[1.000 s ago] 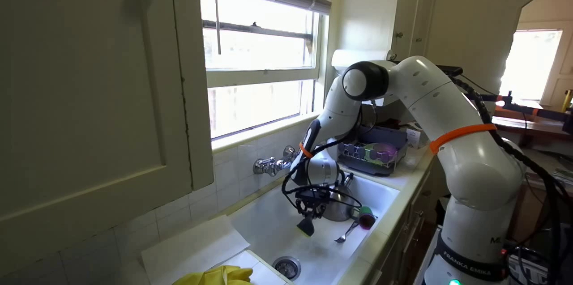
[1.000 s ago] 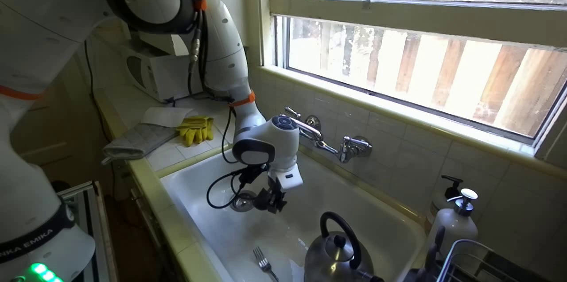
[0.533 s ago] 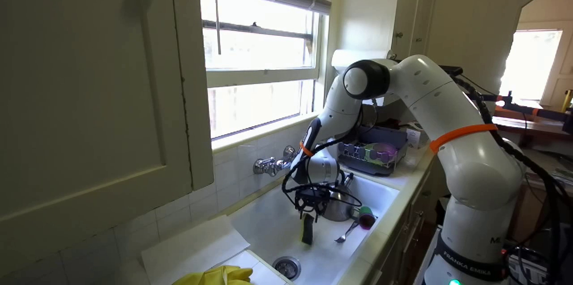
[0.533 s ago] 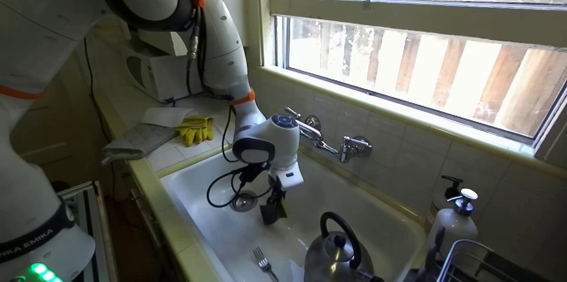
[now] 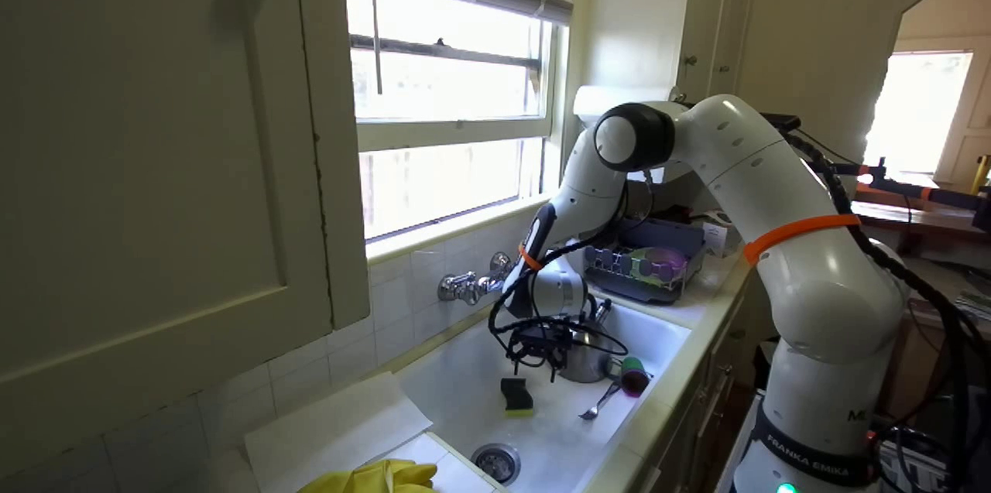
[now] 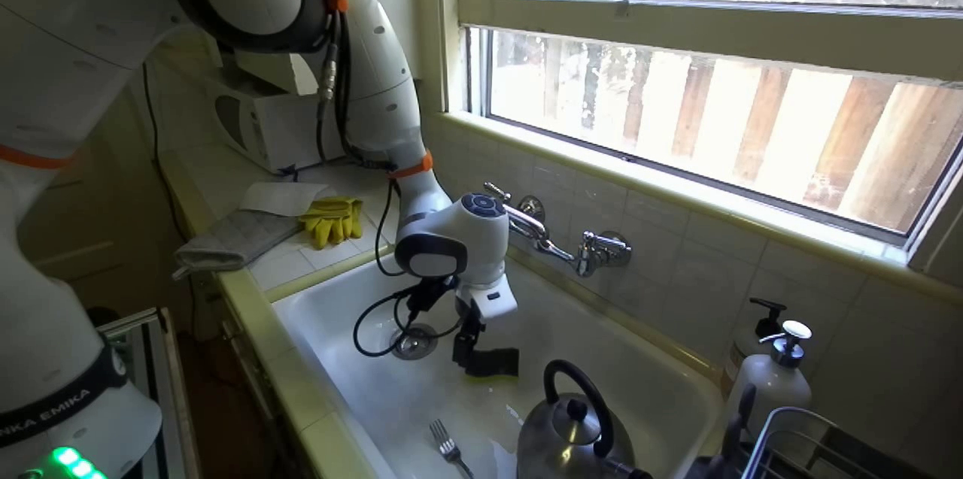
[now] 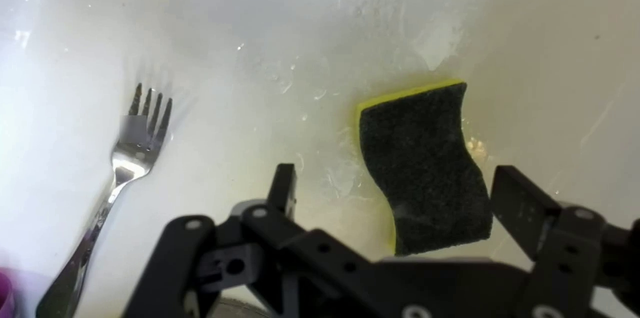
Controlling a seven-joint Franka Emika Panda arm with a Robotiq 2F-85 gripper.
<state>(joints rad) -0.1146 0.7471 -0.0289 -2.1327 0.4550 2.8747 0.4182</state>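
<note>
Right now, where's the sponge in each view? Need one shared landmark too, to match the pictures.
In an exterior view: sponge low, just right of the middle, left of the fork.
In an exterior view: sponge below centre, slightly right, higher in the picture than the fork.
In the wrist view: sponge right of centre, framed by the open gripper.
Shared landmark: the fork, on the left side in the wrist view.
</note>
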